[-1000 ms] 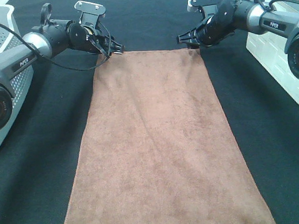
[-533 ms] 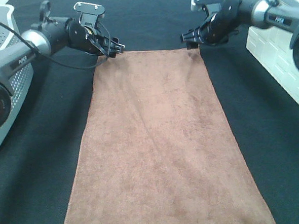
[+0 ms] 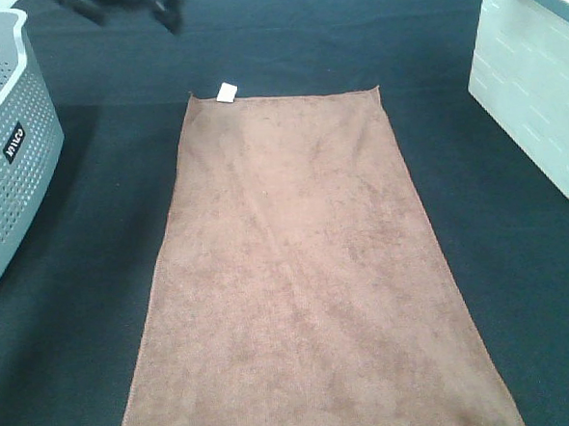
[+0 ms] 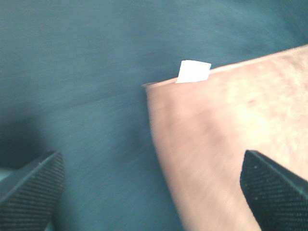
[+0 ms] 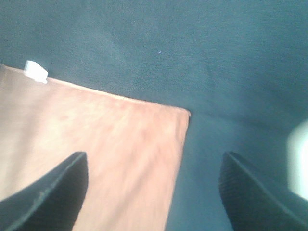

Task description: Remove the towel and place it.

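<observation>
- Since the overhead camera barely catches the arms, what you mostly get there is the towel (image 3: 302, 270) lying flat and spread out lengthwise on the dark table (image 3: 478, 220), its white tag (image 3: 226, 91) at the far left corner.
- Same view: a grey perforated basket (image 3: 6, 162) sits at the left edge and a white bin (image 3: 538, 91) at the right, both well clear of the cloth.
- Only a dark blur of the left arm (image 3: 127, 2) shows near the top edge.
- The left wrist cam fills that in: left gripper (image 4: 154, 190) has its fingers wide apart, nothing between them, hanging above the tagged corner.
- The right wrist cam shows the right gripper (image 5: 154, 192) spread wide too, empty, above the other far corner.
</observation>
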### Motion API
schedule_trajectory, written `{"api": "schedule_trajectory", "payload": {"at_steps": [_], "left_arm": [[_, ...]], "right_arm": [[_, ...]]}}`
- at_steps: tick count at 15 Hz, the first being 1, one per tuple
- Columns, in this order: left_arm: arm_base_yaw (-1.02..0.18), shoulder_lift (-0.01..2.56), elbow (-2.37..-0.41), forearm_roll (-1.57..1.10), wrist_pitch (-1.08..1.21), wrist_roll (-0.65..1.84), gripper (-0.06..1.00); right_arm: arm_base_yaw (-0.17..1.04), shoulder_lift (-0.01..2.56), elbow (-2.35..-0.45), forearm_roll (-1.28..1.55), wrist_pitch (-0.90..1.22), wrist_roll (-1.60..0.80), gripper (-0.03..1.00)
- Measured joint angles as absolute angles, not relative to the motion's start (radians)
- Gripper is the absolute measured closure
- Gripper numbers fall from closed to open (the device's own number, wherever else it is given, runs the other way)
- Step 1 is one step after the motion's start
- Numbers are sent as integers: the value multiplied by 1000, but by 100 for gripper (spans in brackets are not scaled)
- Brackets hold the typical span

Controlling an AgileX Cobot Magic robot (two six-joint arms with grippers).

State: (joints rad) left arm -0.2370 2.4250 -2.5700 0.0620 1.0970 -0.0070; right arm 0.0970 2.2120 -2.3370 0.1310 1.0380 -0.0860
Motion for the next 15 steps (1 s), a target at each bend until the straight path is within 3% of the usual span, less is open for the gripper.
{"api": "schedule_trajectory", "payload": {"at_steps": [3,6,9,13,15], "left_arm": [[-123,2318,-2575,71,1201,-11,2],[-20,2271,-2575,61,1214,-26,4],[5,2185,-2479,60,1214,-19,5],[5,1875,-1995,53,1213,-11,8],[5,1618,-1656,51,1204,-11,8]], "right_arm": [[8,2117,-2338,120,1165,-85,24],[2,2071,-2336,85,1211,-84,24],[2,1944,-2167,81,1210,-83,24],[2,1559,-1655,75,1213,-65,24],[2,1276,-1377,75,1220,-37,24]]}}
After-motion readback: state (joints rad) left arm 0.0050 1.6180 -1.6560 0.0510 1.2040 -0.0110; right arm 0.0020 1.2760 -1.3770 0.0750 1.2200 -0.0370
